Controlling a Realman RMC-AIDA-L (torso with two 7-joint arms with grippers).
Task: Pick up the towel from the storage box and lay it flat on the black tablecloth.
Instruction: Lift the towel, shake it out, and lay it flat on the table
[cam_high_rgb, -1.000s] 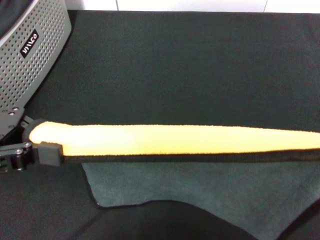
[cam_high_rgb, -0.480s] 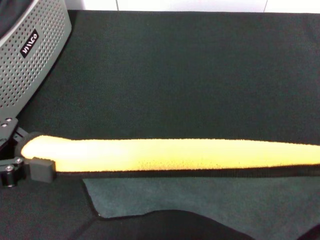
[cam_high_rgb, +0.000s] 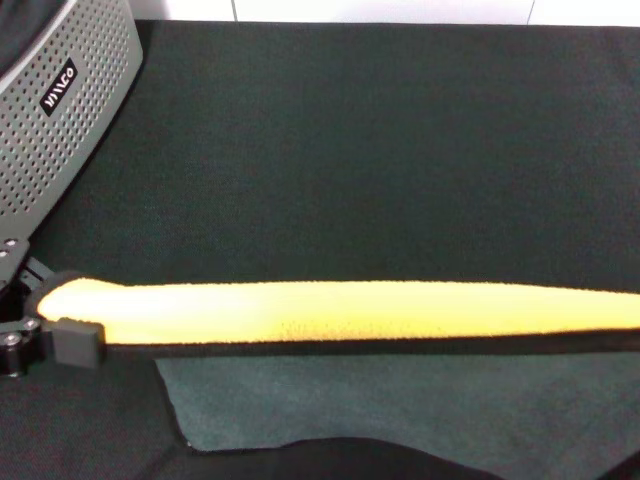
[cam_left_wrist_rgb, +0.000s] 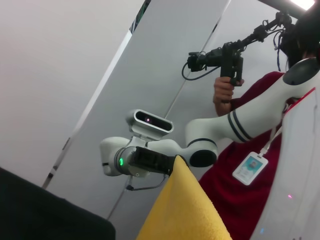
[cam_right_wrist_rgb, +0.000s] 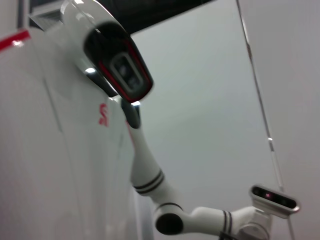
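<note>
The towel (cam_high_rgb: 340, 312) is stretched as a long yellow band across the near part of the black tablecloth (cam_high_rgb: 350, 150). Its grey-green face (cam_high_rgb: 380, 400) drapes below the band toward the front edge. My left gripper (cam_high_rgb: 58, 322) is at the far left, shut on the towel's left corner. The towel's right end runs off the head view's right edge. In the left wrist view the yellow towel (cam_left_wrist_rgb: 182, 210) rises to my right gripper (cam_left_wrist_rgb: 167, 165), which is shut on its far end. The storage box (cam_high_rgb: 60, 100) stands at the back left.
A white strip (cam_high_rgb: 400, 10) runs beyond the tablecloth's far edge. In the left wrist view a person in a red shirt (cam_left_wrist_rgb: 240, 165) holds a camera rig behind my right arm. The right wrist view shows my body and the left arm's wrist (cam_right_wrist_rgb: 270, 200).
The towel's held yellow edge and my left gripper have moved down the head view, toward the near edge of the tablecloth. The grey-green part has slid nearer too.
</note>
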